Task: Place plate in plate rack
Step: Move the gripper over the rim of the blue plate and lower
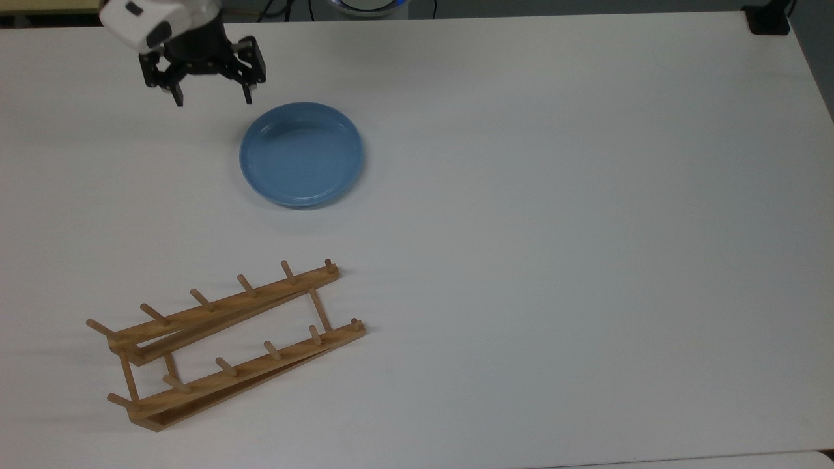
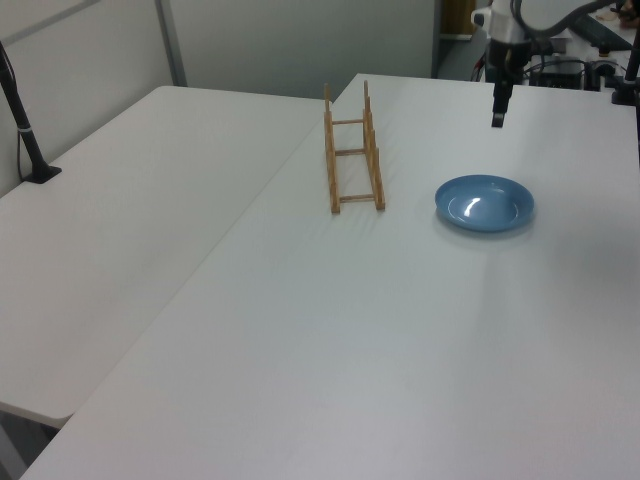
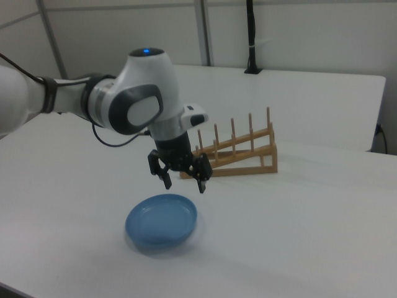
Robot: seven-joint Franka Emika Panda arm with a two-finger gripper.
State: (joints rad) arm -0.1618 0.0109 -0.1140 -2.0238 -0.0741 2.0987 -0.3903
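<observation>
On the white table, top view, the plate rack lies at seven o'clock, long axis running eight to two. The plate sits flat near center-left, the gripper, fingers apart, at its ten o'clock. Right view adds grey wall panels.

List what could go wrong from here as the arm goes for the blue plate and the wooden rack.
1. The round glossy light-blue plate lies flat on the white table, so the open hand has just the raised rim to pinch; it may slip.
2. The light-brown wooden peg rack stands loose on the table and could slide or tip if the plate knocks it.
3. The slots between its upright pegs look narrow; a tilted plate could miss.
</observation>
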